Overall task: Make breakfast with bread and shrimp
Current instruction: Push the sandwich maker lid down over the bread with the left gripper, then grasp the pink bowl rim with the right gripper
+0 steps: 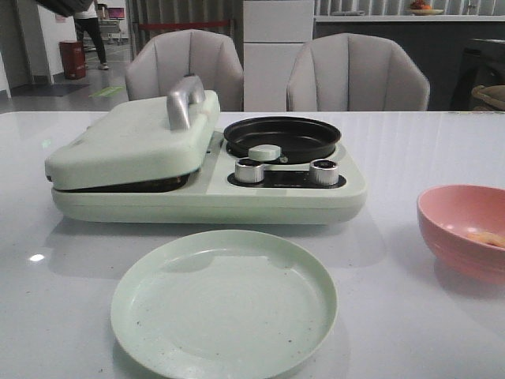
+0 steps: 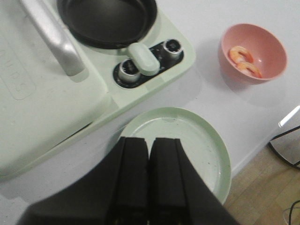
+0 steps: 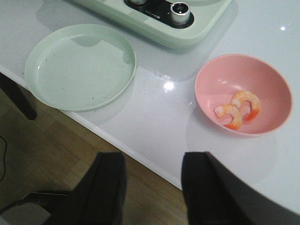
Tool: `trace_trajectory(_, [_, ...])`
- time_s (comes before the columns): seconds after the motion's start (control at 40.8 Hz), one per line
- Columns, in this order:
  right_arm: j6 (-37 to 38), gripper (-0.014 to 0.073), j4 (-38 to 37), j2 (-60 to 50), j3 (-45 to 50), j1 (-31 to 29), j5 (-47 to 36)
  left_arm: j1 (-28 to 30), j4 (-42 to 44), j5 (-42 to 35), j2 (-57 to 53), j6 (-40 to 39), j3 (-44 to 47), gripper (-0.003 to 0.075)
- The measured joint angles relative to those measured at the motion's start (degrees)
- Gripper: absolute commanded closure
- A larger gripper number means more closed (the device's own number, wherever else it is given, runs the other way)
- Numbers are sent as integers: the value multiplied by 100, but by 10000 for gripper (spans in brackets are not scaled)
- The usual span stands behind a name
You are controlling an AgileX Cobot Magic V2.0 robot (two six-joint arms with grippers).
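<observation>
Facing you, a glossy white counter (image 1: 410,158) carries a green cooker (image 1: 205,170), an empty green plate (image 1: 224,304) near its front edge and a pink bowl (image 3: 243,93) holding two shrimp (image 3: 238,110) at the right edge. Your left end effector (image 2: 148,178) is closed; your right end effector (image 3: 153,187) gapes, empty.

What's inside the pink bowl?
Two small curled orange-pink shrimp lie touching each other at the bottom of the round pink bowl. Nothing else shows inside; the front view's rim hides most of them.
</observation>
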Motion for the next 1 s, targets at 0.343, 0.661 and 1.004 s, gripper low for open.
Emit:
trace_trajectory(0.343, [0,195,0,0,0,0,0,-749,1987,-198,-2345,-2038,1556,617])
trace_trajectory(0.661, [0,195,36,0,0,0,0,-763,2128,166,-4031,-2234,2209,619])
trace_trajectory(1.004, [1059,226,-537,850,-190,0,-15,-776,2128,293,-4302,-2238,2227,619])
